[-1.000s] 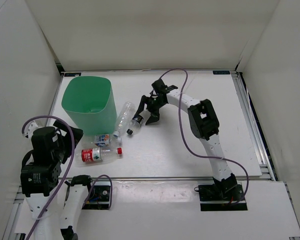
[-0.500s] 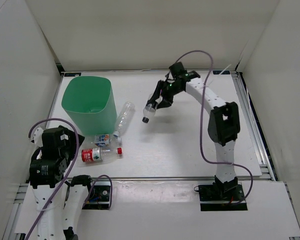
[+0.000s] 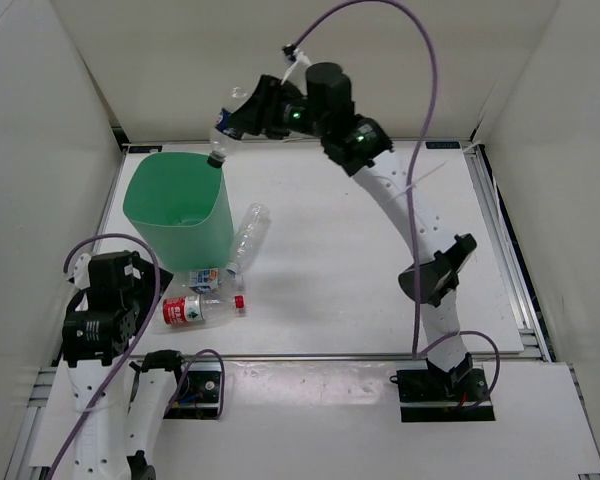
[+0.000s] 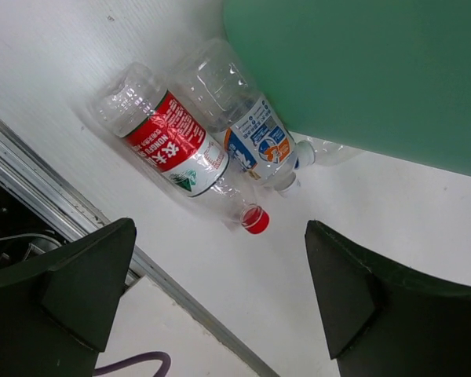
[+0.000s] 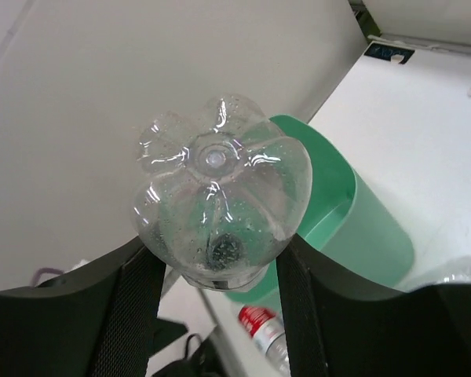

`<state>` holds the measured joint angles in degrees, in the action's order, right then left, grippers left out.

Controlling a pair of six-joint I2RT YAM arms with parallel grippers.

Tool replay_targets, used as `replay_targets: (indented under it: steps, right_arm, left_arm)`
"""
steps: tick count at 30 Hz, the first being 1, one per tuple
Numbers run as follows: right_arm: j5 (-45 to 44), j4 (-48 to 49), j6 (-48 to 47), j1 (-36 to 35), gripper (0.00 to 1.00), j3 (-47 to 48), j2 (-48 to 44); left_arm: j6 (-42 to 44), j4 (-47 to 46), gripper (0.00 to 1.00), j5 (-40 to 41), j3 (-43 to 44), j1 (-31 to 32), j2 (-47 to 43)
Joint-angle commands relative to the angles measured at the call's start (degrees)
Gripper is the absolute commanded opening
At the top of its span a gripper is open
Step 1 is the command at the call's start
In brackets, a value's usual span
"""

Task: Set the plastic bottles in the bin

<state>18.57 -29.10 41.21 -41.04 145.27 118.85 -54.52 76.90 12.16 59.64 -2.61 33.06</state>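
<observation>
Right gripper: raised high at the far left of the scene, clamped across the lower body of a clear bottle; in the wrist view one dark finger presses on each side of it.
Held bottle: off the table, tilted with its dark cap downward and its petal-shaped base upward; in the top view the cap appears at the far right corner of the bin's rim, clear of the other bottles.
Bin: mint green, upright on the far left part of the table, open side up.
Unlabelled bottle: lying on the table just right of the bin, slanted, cap end toward the near left; cannot tell whether touching the bin's wall.
Blue-and-white-labelled bottle: lying at the foot of the bin's near wall, close against it, side by side with the red-labelled one.
Red-labelled bottle: lying on the near side of the blue-and-white one and touching it along the body in the left wrist view, red cap pointing right.
Left gripper: held above the near left edge of the table, looking down on the two labelled bottles, fingers spread wide with nothing between them.
Purple cable: arching above the right arm toward the far wall.
</observation>
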Motion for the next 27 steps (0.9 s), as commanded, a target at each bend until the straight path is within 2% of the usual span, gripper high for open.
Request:
replay_targets:
  steps: [1,4,5,6,7,8,9,13,15,17,18,21,23,27]
  right_arm:
    - [-13.0,9.5,-9.7,-4.9,0.33,-0.6,3.2]
    - [-15.8,14.2,-18.9,-7.8,0.41,1.2,4.6]
    - [-17.8,14.9,-22.5,-10.0,0.46,1.9,5.3]
    - [-18.6,16.6,-29.8,-11.2,0.54,1.9,4.8]
    - [-18.7,17.4,-32.9,-12.3,0.78,1.1,4.3]
    - [-18.7,17.4,-35.0,-14.1,0.94,-0.1,3.7]
    - [-18.7,17.4,-35.8,-14.1,1.00,-1.2,1.5]
    - [-28.5,14.0,-33.8,-14.8,1.00,-6.4,-6.2]
    - [-31.9,9.6,-28.0,-12.6,1.00,-8.2,-10.4]
    - [-28.0,6.3,-20.9,-8.5,1.00,-10.3,-13.4]
    - [-26.0,4.9,-20.8,-7.7,1.00,-11.4,-14.1]
    - [-23.0,-1.1,-22.2,-7.1,1.00,-12.2,-14.8]
    - [-21.1,-5.3,-22.8,-7.1,1.00,-12.2,-15.4]
    - [-18.9,-10.0,-23.9,-7.1,1.00,-12.2,-17.6]
  left_arm:
    - [3.4,3.3,1.00,-2.1,1.6,0.2,3.9]
    - [4.5,3.3,1.00,-3.6,1.6,0.2,5.9]
    - [4.5,3.3,1.00,-3.6,1.6,0.2,5.9]
    - [4.5,3.3,1.00,-4.3,1.6,0.2,6.7]
    - [4.5,3.3,1.00,-4.3,1.6,0.2,7.4]
    - [4.5,3.3,1.00,-4.3,1.0,0.2,7.4]
    - [4.5,2.7,1.00,-4.3,1.0,0.2,7.4]
    - [1.3,1.4,1.00,-4.9,-1.4,0.2,7.4]
    - [-1.7,1.4,1.00,-4.9,-2.1,0.2,6.8]
    - [-3.9,2.4,1.00,-3.6,-3.1,0.2,6.8]
    - [-7.9,3.6,1.00,-2.9,-4.0,0.2,6.8]
    - [-12.4,4.2,1.00,-3.4,-7.6,0.2,8.1]
    - [-13.9,2.6,1.00,-4.4,-10.8,0.2,8.6]
    - [-15.2,-6.9,1.00,-7.9,-16.8,0.2,9.7]
